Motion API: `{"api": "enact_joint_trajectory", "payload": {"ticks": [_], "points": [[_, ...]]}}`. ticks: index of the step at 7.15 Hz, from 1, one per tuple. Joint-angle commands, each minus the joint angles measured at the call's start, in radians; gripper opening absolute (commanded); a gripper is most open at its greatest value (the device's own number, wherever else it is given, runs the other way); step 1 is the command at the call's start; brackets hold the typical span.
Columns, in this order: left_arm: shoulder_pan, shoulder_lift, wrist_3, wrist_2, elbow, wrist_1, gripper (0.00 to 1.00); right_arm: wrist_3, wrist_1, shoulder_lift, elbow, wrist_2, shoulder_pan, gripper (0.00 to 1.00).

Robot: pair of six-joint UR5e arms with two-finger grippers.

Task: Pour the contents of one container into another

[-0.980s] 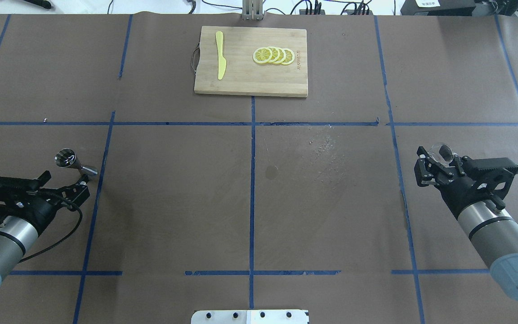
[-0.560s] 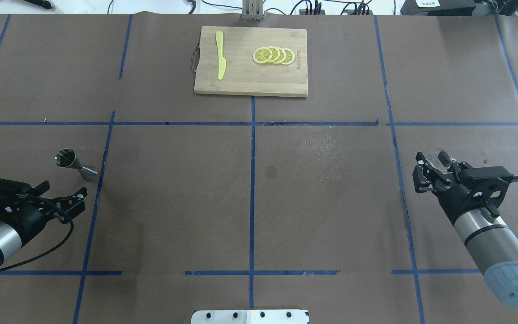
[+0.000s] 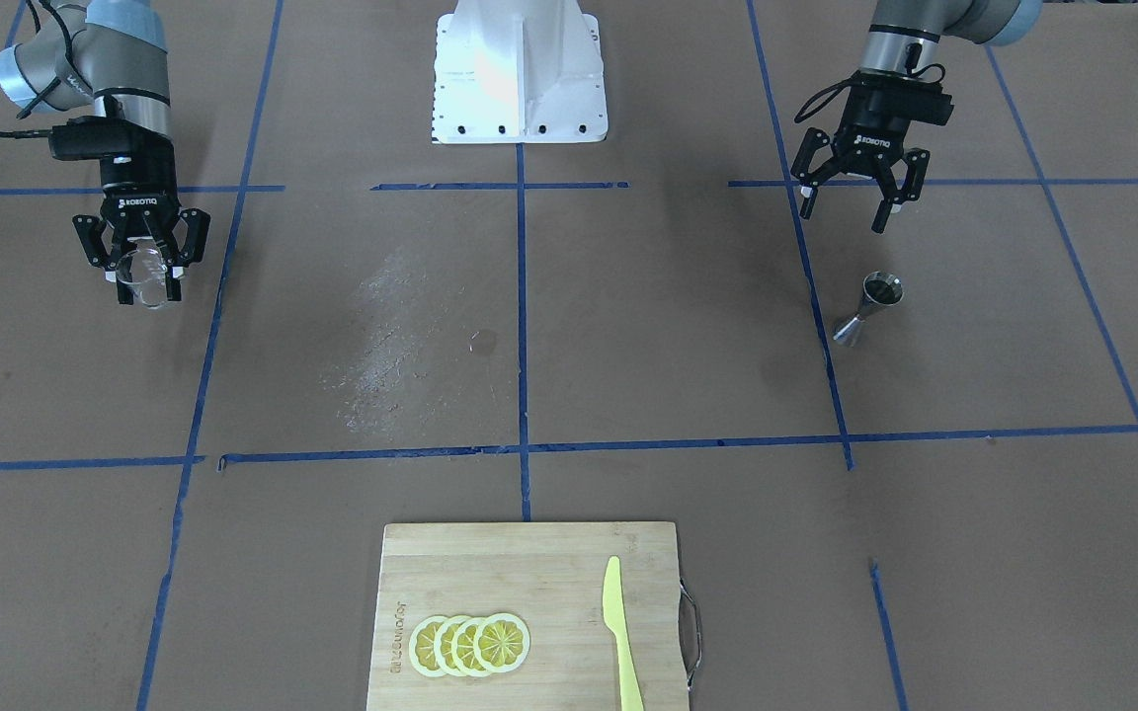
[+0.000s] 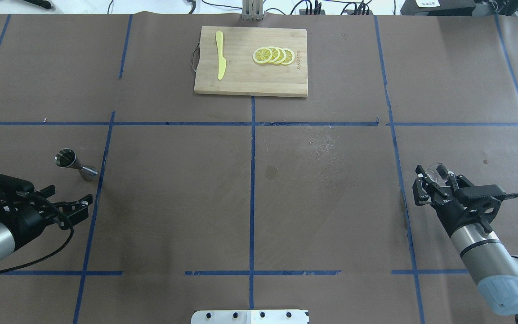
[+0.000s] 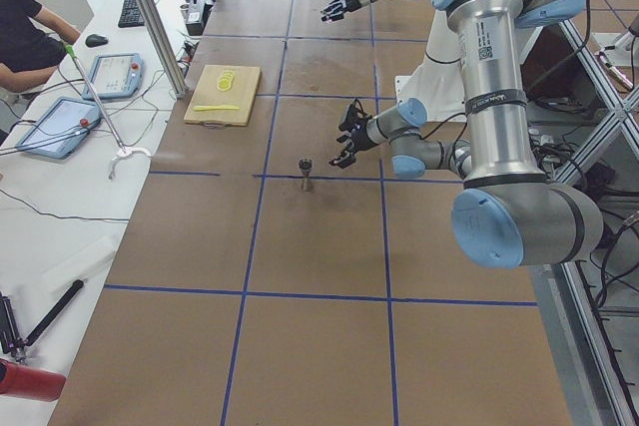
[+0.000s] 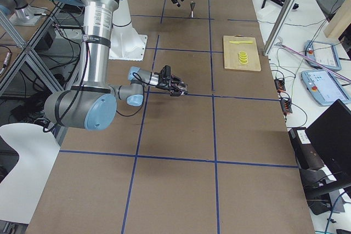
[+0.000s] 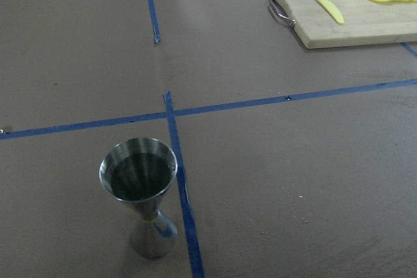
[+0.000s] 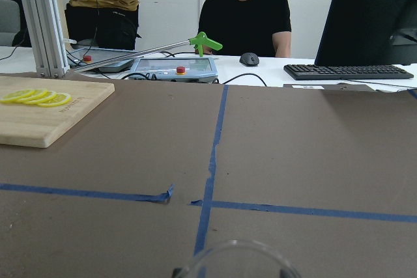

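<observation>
While the left tool point(image 3: 844, 215) hangs empty with its jaws spread apart, near but clear of the upright metal jigger point(image 3: 867, 309) standing on the bench point(image 4: 173, 202) beside a blue tape line point(image 4: 107, 148), the right tool point(image 3: 146, 293) is clamped around a clear glass point(image 3: 142, 279), well apart on the bench's other side.
</observation>
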Motion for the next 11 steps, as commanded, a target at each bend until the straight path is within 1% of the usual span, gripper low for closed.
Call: {"api": "enact_joint_trajectory", "payload": {"ticks": [1, 2, 4, 5, 6, 7, 8, 11], "points": [[-0.079, 0.003, 0.056, -0.134, -0.091, 0.06, 1.0, 0.0, 0.042, 0.058, -0.103, -0.035, -0.034, 0.0], [-0.115, -0.003, 0.058, -0.181, -0.122, 0.112, 1.0, 0.0, 0.044, 0.07, -0.12, -0.039, -0.045, 0.0], [-0.138, -0.003, 0.086, -0.197, -0.127, 0.116, 1.0, 0.0, 0.046, 0.072, -0.125, -0.039, -0.051, 0.0], [-0.14, -0.003, 0.092, -0.199, -0.126, 0.116, 1.0, 0.0, 0.046, 0.072, -0.125, -0.039, -0.051, 0.14], [-0.147, -0.003, 0.101, -0.2, -0.126, 0.116, 1.0, -0.001, 0.046, 0.072, -0.125, -0.041, -0.051, 0.45], [-0.152, -0.003, 0.101, -0.214, -0.126, 0.116, 1.0, -0.001, 0.046, 0.072, -0.125, -0.042, -0.051, 0.95], [-0.162, -0.005, 0.101, -0.219, -0.126, 0.116, 1.0, -0.001, 0.046, 0.072, -0.126, -0.046, -0.051, 1.0], [-0.166, -0.006, 0.101, -0.22, -0.126, 0.116, 1.0, -0.001, 0.047, 0.072, -0.123, -0.044, -0.053, 1.0]]}}
